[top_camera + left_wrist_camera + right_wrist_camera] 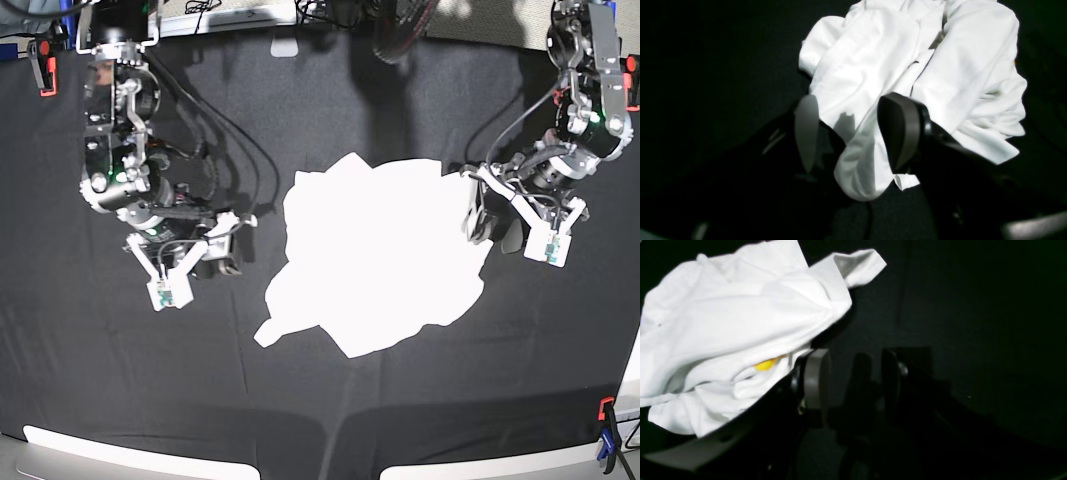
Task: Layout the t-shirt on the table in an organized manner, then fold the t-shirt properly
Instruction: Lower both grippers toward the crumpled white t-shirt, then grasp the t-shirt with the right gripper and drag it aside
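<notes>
Grippers point(853, 133) agape — t-shirt point(380, 250) lettering unreadable.

We see the table point(330, 420) as a wide spread of matte black cloth, faintly creased, with red clips at its far left and right edges and a red and blue one near the right corner. Directly on it, near the middle, lies the t-shirt point(385, 255) — white, rumpled, unfolded.

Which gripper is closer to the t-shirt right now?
Left. The left gripper is open above the table near the t-shirt; the right gripper is open just off its edge.
</notes>
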